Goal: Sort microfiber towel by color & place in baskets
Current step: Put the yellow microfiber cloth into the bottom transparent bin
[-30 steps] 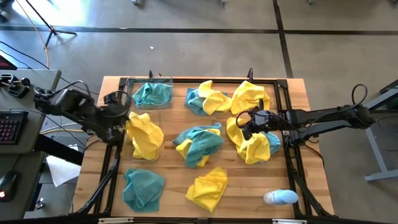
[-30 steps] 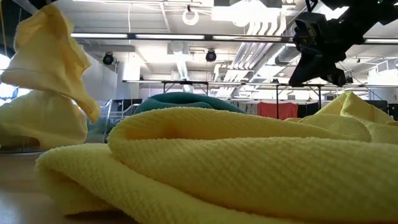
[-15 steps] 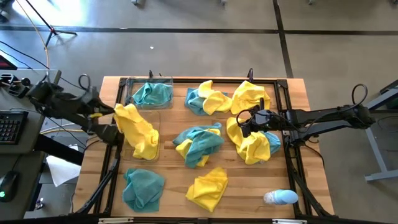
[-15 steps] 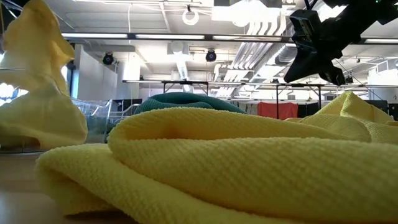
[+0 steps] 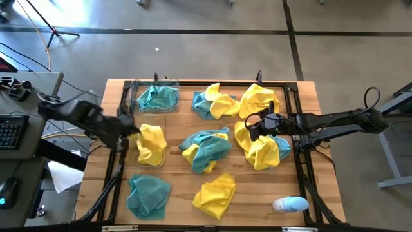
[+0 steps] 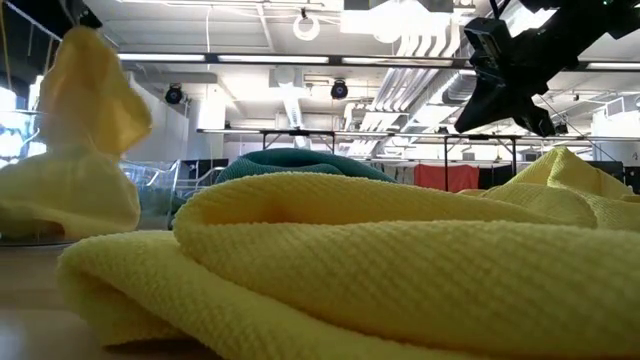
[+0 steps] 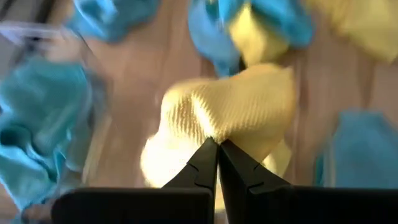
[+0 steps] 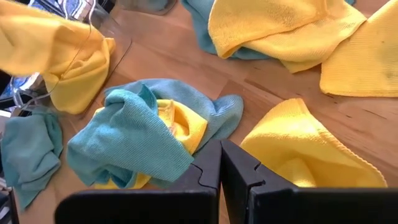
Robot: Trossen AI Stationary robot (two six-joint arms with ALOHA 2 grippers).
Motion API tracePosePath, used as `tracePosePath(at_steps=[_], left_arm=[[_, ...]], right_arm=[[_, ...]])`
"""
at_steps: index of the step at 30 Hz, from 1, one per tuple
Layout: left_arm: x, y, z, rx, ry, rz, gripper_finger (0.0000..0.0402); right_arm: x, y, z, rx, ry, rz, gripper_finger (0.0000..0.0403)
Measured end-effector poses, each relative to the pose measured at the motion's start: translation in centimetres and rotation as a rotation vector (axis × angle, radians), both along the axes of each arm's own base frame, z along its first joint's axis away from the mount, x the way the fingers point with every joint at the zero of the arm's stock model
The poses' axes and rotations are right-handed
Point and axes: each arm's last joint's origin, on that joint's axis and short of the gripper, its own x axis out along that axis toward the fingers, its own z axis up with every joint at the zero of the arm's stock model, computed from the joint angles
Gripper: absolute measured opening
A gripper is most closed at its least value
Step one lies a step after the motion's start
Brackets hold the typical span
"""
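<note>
- Gripping a yellow towel [image 5: 150, 143], left gripper [image 5: 128, 127] pinched shut, over 1 of 2 baskets [image 5: 159, 120].
- Right gripper [image 5: 253, 131] closed, empty, above yellow/teal pile [image 5: 261, 149].
- Approx 5 teal, 7 yellow visible.

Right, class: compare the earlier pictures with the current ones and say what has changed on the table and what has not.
The left gripper, shut on the yellow towel, swung it out toward the table's left edge, then back and lower over the clear basket, where it hangs more bunched. The right gripper has stayed shut above the yellow-and-teal pile. The other towels, the teal towel in the far basket and the pale-blue object have not moved.
</note>
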Motion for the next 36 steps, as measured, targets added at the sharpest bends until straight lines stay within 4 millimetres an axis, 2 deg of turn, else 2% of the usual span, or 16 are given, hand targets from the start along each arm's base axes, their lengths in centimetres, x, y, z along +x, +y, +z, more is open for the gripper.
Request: tracePosePath(at_steps=[5,14,20,24,28,36], left_arm=[[1.6,-0.7,-1.6,0.006,0.225,0.052,0.0000],[6.1,-2.0,-3.7,0.085,0.339,0.015,0.0000],[8.5,-2.6,-9.0,-0.015,0.381,-0.066,0.0000],[8.1,-2.3,-12.3,-0.051,0.409,-0.006,0.0000],[7.1,-1.8,-14.2,-0.067,0.470,0.083,0.0000],[7.0,-0.9,-15.0,-0.124,0.454,0.256,0.0000]], right_arm=[[0.0,0.0,0.0,0.000,-0.001,0.000,0.0000],[0.0,0.0,0.0,-0.006,0.002,0.005,0.0000],[0.0,0.0,0.0,-0.018,0.007,0.017,0.0000],[0.0,0.0,0.0,-0.013,0.008,0.024,0.0000],[0.0,0.1,0.0,-0.016,0.012,0.045,0.0000],[0.0,0.1,0.0,-0.022,0.015,0.053,0.0000]])
